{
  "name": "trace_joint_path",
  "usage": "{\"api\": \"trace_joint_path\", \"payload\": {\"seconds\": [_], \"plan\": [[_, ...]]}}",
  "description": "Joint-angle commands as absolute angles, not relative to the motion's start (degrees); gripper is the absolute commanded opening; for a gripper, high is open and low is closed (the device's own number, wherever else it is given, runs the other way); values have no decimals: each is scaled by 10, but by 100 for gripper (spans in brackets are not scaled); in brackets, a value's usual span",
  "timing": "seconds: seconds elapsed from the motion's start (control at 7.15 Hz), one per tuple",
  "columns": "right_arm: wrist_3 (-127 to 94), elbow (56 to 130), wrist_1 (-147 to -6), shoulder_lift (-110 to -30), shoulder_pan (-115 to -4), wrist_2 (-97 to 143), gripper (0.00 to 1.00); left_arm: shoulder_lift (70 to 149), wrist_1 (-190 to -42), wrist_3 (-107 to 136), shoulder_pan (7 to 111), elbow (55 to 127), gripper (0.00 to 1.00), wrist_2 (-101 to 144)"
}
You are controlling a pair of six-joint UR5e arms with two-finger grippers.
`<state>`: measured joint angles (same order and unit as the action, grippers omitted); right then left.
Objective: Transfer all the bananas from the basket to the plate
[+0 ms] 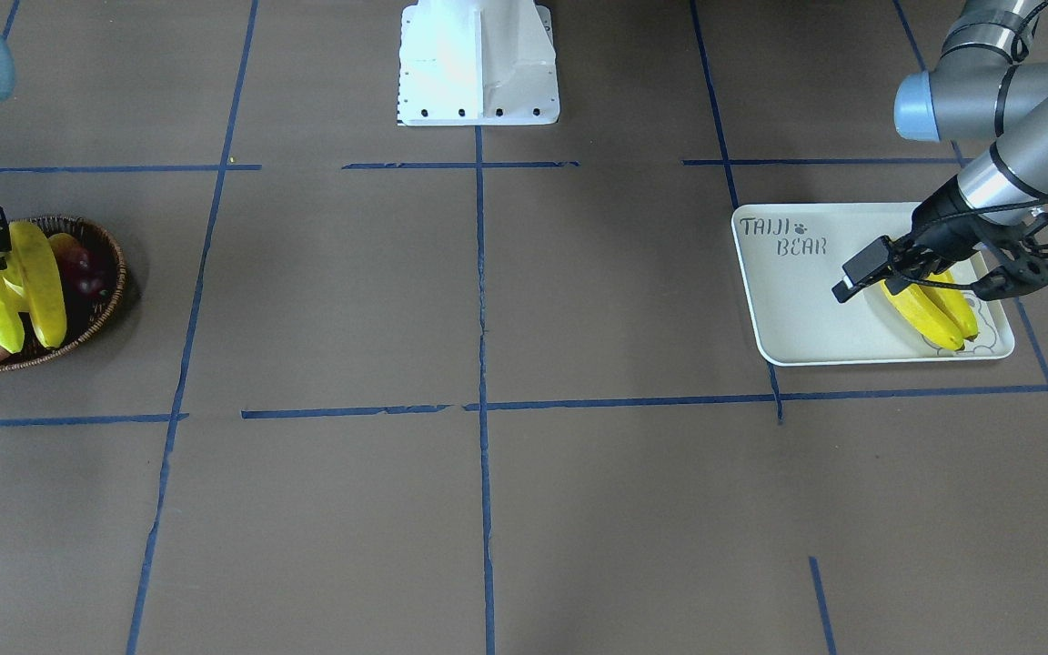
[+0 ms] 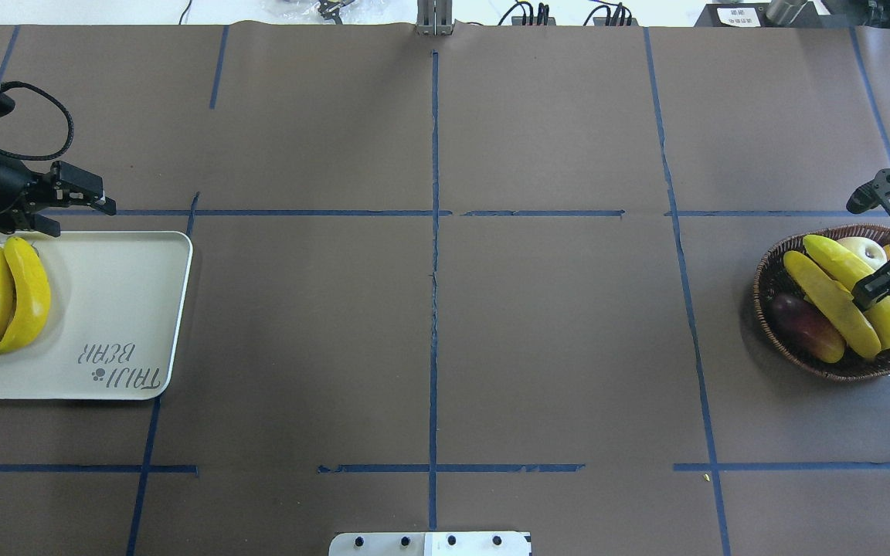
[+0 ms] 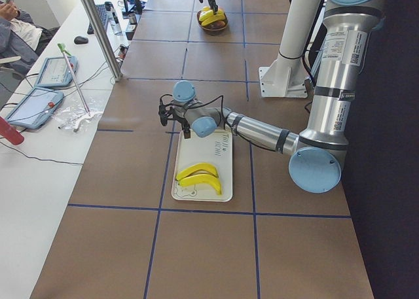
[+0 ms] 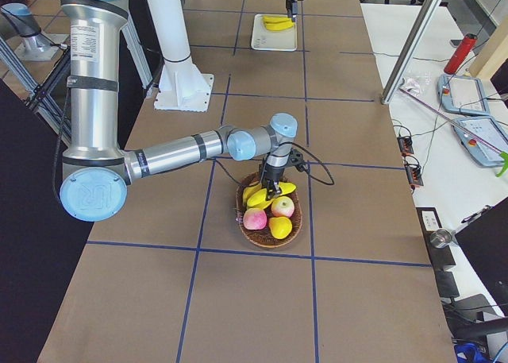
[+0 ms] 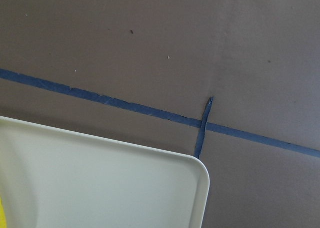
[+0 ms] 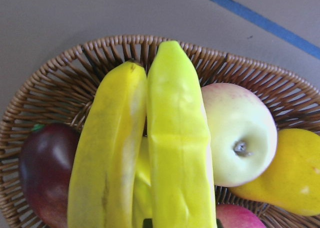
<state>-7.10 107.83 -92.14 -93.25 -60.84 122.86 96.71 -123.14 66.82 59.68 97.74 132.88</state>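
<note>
Two bananas (image 2: 839, 305) left in the basket (image 2: 769, 266) at the right end of the tabletop (image 2: 429, 347), lying side by side and touching on top of the other fruit. Two more (image 2: 8, 301) already lie on the plate (image 2: 105, 309), side by side at the left end.

Right hand (image 2: 881, 282) is down on the basket pair. It is partly closed and most likely has a grip on a banana. Left hand (image 2: 35, 220) hovers over the plate's far edge with nothing in it; it is wide open.

Suggest: take the upper banana mid-length, across its width. Skin is glossy, so grip firmly. Lift straight up past the rim so its neighbour and the apple (image 6: 240, 133) don't drag along. Set it on the bare half of the plate.

Tabletop is brown paper with a blue tape (image 2: 434, 232) grid. White robot base (image 1: 478, 64) on the robot's side, side table with tablets (image 3: 49, 70) past the far side.
</note>
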Motion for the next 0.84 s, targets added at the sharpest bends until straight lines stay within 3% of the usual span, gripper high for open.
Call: {"api": "trace_joint_path", "payload": {"seconds": [0.0,0.28,0.42,0.7], "plan": [[-31,1160,-1057,-921,-640,1228,0,970,-1230,669,597,977,100,1330],[-14,1196,-1186,-834,-658,1227,0,972,-1230,669,597,977,100,1330],[-25,1189,-1183,-822,-656,1232,0,979,-1230,670,597,977,100,1329],[-86,1131,-1180,-720,-655,1300,1,1018,-1233,678,577,977,100,1331]]}}
